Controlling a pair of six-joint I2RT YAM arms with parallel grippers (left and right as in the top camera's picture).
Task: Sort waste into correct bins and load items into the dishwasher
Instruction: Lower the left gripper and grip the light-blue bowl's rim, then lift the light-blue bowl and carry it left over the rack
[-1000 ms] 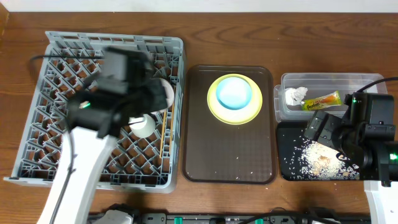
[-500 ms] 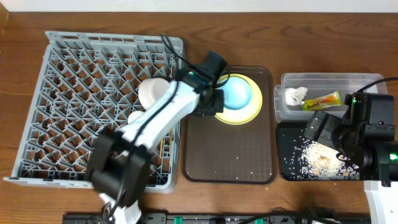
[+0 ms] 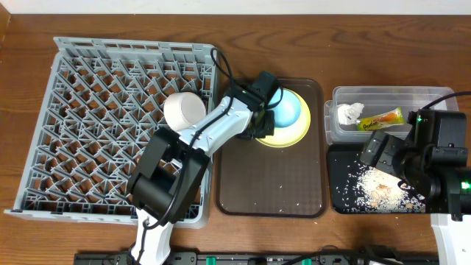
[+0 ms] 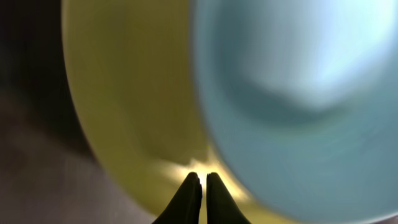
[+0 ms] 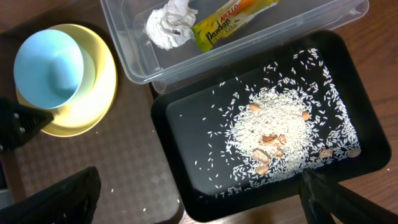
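A light blue bowl (image 3: 285, 109) stands in a yellow-green plate (image 3: 283, 137) on the brown serving tray (image 3: 272, 180). My left gripper (image 3: 259, 129) is shut and empty, its tips (image 4: 200, 182) at the plate's (image 4: 130, 93) left rim, beside the bowl (image 4: 298, 81). A white bowl (image 3: 184, 110) lies in the grey rack (image 3: 96, 125). The clear tub (image 3: 412, 99) holds a crumpled napkin (image 5: 169, 25) and a yellow-green wrapper (image 5: 233, 22). Rice scraps (image 5: 280, 127) cover the black tray (image 5: 186, 137). My right gripper (image 5: 202, 205) hangs wide open above that tray's far edge, holding nothing.
A few rice grains lie on the brown tray (image 5: 118, 180). My left arm (image 3: 176, 158) stretches across the rack's right side and its rim. The right arm (image 3: 434, 158) stands over the black tray, next to the tub.
My left arm has swung right, from over the rack to the plate's left rim, uncovering the white bowl. The right arm has not moved.
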